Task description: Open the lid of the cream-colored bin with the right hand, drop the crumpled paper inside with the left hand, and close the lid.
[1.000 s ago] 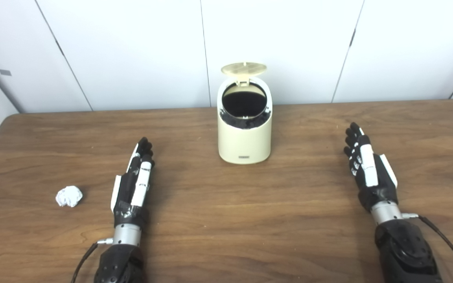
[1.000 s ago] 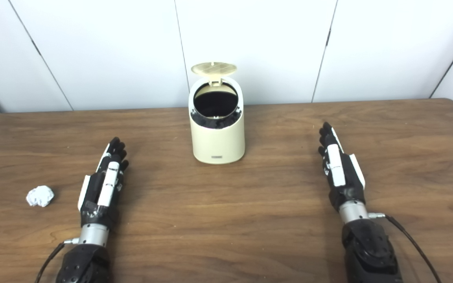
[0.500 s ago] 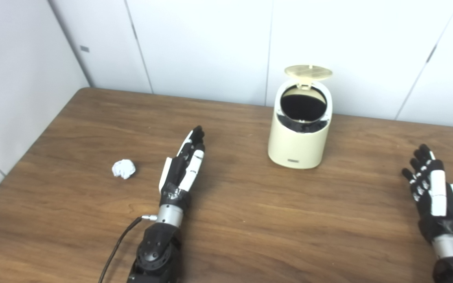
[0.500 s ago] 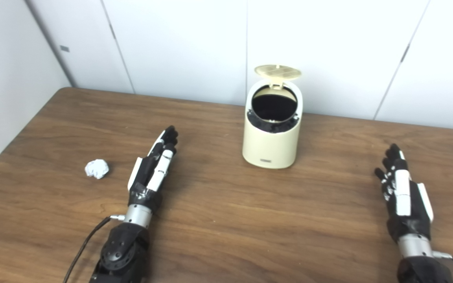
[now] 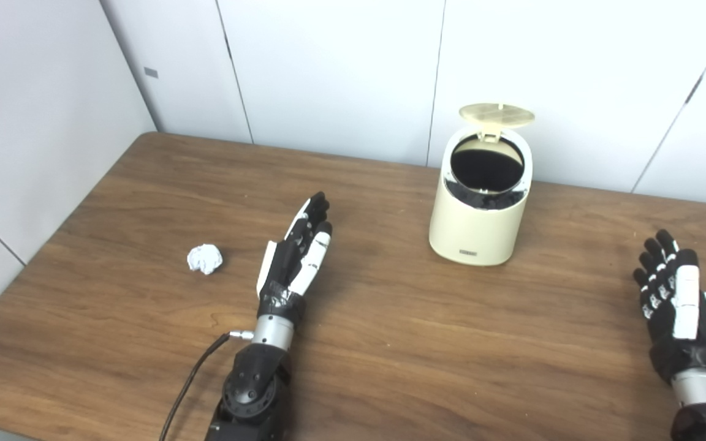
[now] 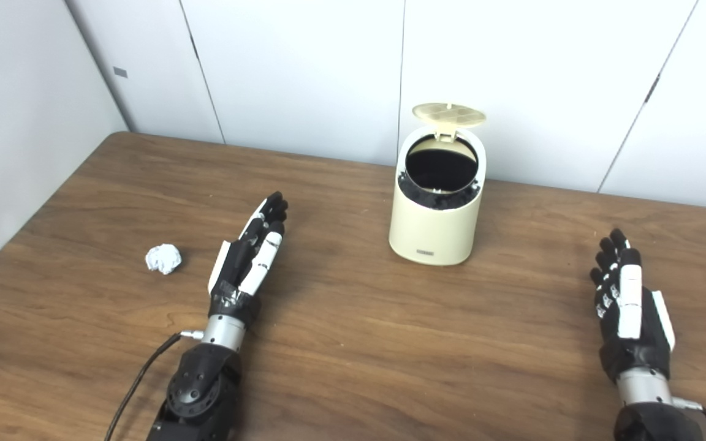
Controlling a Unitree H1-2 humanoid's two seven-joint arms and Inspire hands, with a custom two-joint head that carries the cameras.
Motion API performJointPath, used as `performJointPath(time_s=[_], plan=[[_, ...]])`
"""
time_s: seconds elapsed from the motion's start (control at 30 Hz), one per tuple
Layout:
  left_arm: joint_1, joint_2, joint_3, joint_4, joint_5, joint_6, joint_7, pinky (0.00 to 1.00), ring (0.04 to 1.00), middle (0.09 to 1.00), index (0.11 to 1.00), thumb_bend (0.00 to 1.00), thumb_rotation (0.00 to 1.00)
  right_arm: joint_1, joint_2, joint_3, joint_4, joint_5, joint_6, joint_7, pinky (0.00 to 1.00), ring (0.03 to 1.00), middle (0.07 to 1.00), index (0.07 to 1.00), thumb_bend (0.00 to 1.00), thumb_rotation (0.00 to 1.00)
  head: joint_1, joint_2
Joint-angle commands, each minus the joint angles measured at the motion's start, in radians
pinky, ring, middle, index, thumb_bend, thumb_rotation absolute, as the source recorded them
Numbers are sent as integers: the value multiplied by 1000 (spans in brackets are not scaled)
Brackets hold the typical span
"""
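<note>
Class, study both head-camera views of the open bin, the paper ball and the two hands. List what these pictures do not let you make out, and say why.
- Inside of the cream bin: both views show only a black opening, too dark to see contents.
- Small label low on the bin's front: too small to read.
- Top of the raised lid: turned away; only its ribbed underside shows.
- Right hand: its forearm is cut off by the bottom edge.
- Left hand: its palm faces sideways, away from the cameras.
- Crumpled paper: its underside lies hidden against the table.

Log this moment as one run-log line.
lid: open | bin: upright | paper: on table, untouched | left hand: open, empty | right hand: open, empty
</note>
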State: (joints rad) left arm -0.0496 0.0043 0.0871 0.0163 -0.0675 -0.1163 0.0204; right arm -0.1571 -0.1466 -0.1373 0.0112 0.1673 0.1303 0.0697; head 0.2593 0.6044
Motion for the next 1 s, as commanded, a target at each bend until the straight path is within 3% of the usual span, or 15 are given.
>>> performJointPath(time_s=[0.0, 0.1, 0.2, 0.3, 0.4, 0.57, 0.77, 0.9, 0.97], plan=[[29, -2, -7, -6, 11, 32, 4, 904, 951, 950, 967, 400, 344, -15, 2, -5, -41, 6, -5, -6, 1000, 1000, 996, 997, 528, 1000, 2, 1], [30, 4, -4, -60, 14, 99, 8, 847, 921, 947, 966, 449, 250, -11, 8, -11, -52, 15, -2, -9, 1000, 1000, 990, 989, 535, 992, 1, 3], [30, 26, -8, -146, 103, 189, 37, 789, 869, 906, 932, 516, 257, -6, 5, -10, -72, 12, 3, -8, 1000, 1000, 993, 994, 526, 995, 0, 3], [26, 46, 6, -230, 105, 267, 27, 898, 891, 897, 927, 559, 193, -2, 4, -7, -99, 7, 26, -11, 1000, 1000, 998, 999, 524, 1000, 1, 9], [17, 81, 13, -296, 141, 324, 23, 883, 894, 904, 920, 613, 131, -5, 4, -7, -105, 7, 34, -13, 1000, 1000, 995, 997, 515, 1000, 6, 10], [5, 185, 0, -367, 248, 349, -2, 815, 868, 898, 914, 698, 73, -6, -2, -1, -97, -2, 34, -10, 1000, 1000, 1000, 1000, 511, 1000, 9, 10], [-17, 274, 13, -423, 280, 394, -43, 792, 871, 908, 924, 825, 9, -8, -10, 0, -100, 1, 43, -5, 1000, 1000, 1000, 1000, 501, 1000, 9, 13], [-31, 342, -6, -455, 383, 467, -74, 809, 892, 917, 911, 904, 51, -11, -16, 3, -100, -3, 43, -2, 1000, 1000, 1000, 1000, 511, 1000, 14, 16], [-36, 406, -38, -476, 484, 518, -114, 818, 899, 919, 899, 922, 90, -11, -18, 4, -106, -3, 50, -3, 1000, 1000, 1000, 1000, 505, 1000, 16, 16]])
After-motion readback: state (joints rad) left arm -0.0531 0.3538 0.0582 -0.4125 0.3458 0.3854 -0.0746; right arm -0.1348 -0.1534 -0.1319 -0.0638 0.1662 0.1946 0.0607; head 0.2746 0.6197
